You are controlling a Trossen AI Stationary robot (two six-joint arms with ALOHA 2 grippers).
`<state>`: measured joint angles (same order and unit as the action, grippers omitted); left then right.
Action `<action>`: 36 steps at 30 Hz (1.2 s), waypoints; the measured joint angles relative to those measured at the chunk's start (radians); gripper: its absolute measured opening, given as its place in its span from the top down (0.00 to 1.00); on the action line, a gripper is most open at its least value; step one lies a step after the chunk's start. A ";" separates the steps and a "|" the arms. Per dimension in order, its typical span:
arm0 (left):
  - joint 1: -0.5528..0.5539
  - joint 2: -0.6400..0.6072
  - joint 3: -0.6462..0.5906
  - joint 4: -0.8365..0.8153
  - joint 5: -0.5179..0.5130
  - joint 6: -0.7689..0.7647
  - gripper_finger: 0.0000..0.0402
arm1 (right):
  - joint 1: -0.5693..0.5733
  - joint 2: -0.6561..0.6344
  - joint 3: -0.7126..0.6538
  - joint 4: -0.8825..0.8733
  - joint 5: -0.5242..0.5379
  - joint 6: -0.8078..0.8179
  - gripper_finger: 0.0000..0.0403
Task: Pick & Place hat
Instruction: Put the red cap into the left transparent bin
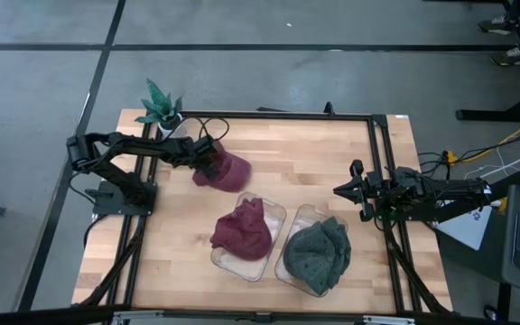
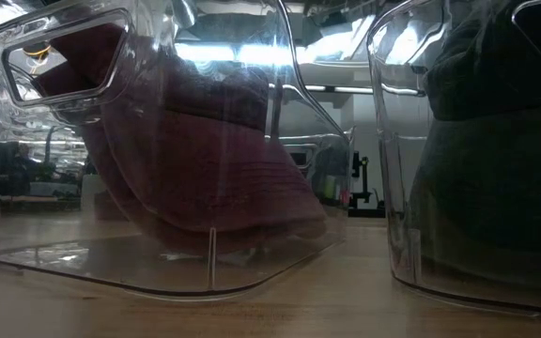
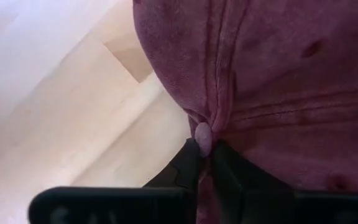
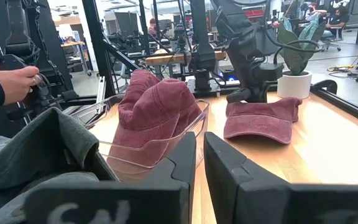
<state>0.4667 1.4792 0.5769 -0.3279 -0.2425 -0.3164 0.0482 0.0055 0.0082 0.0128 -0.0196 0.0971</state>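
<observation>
Maroon hat (image 1: pixel 227 171) is lying flat on the table (image 1: pixel 332 158), towards its far left corner, close to a small potted plant (image 1: pixel 162 106) standing at the far edge. The left gripper (image 1: pixel 209 168) is bearing down on this hat, its fingers (image 3: pixel 185 174) pressed together and pinching a fold of the fabric. Nearer the front edge, two clear bins are sitting side by side: the left bin (image 1: pixel 273 217) is holding another maroon hat (image 1: pixel 242 229), the right bin (image 1: pixel 286 262) a dark green hat (image 1: pixel 318 253). The right gripper (image 1: pixel 339 190) is hovering over the right edge, fingers nearly together and holding nothing. In the right wrist view, a person's hand (image 4: pixel 8 82) is showing beyond the table.
</observation>
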 joint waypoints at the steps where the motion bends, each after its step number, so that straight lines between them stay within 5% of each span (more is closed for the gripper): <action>1: 0.000 -0.008 -0.001 -0.001 0.012 -0.012 0.94 | 0.000 0.000 0.000 0.000 0.000 0.000 0.92; 36: -0.014 -0.373 -0.003 -0.085 0.217 -0.383 0.96 | 0.000 0.000 0.000 0.000 0.000 0.000 0.92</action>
<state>0.4531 1.1059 0.5735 -0.4125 -0.0259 -0.6990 0.0483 0.0054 0.0082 0.0125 -0.0196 0.0968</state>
